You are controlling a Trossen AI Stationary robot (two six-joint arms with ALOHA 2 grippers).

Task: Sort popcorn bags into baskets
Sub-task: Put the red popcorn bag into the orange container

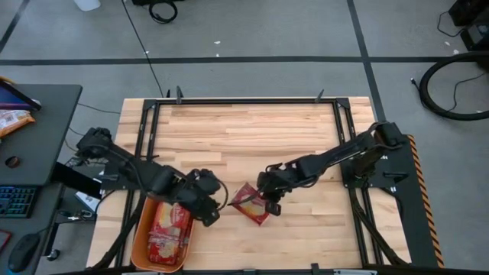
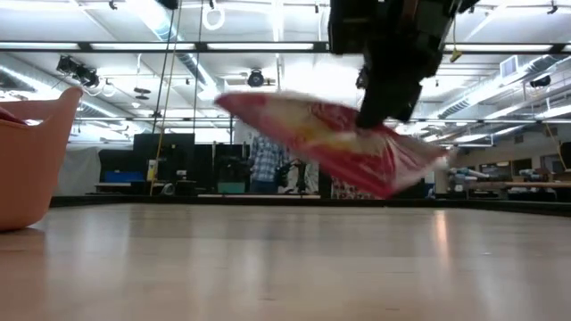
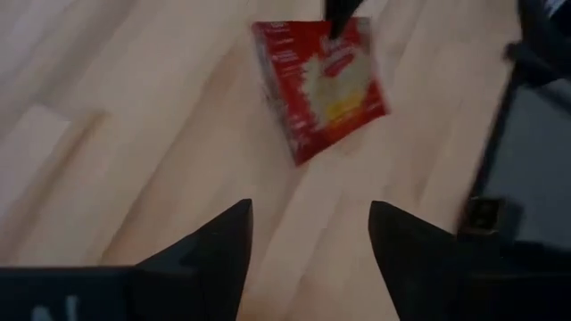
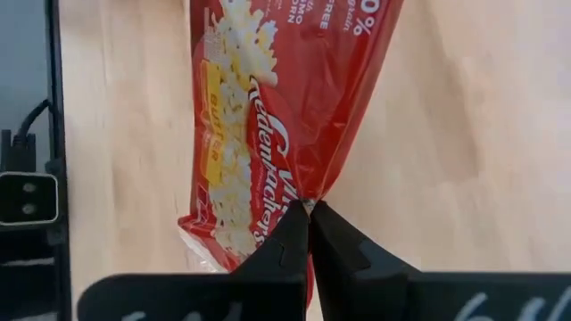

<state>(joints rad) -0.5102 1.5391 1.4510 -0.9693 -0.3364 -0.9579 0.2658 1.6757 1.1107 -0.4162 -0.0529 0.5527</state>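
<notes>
One red popcorn bag (image 1: 249, 202) with a cream-yellow picture hangs in my right gripper (image 1: 269, 200) near the middle of the table's near half. The low view shows that bag (image 2: 339, 143) clear of the wood and tilted. The orange basket (image 1: 140, 243) sits at the near left corner, its wall (image 2: 36, 160) at the low view's left edge, with red popcorn bags (image 1: 170, 229) lying flat inside. My left gripper (image 1: 216, 200) hovers open between basket and bag. Its wrist view looks past its open fingers (image 3: 310, 223) at the bag (image 3: 321, 80). My right gripper (image 4: 309, 209) pinches the bag between its two shut fingers at one edge (image 4: 326, 183), where the film gathers into creases. The fingers come from above, pointing down. The bag is lifted clear of the table and hangs tilted, one end (image 2: 241, 102) higher than the other.
Black frame rails (image 1: 149, 134) border the wooden table top on the left and right. A dark desk (image 1: 38, 137) with a keyboard and an orange-and-white snack packet (image 1: 11, 121) stands to the left. Bare wood (image 1: 244, 130) lies across the far half. Clothes hang in the room behind.
</notes>
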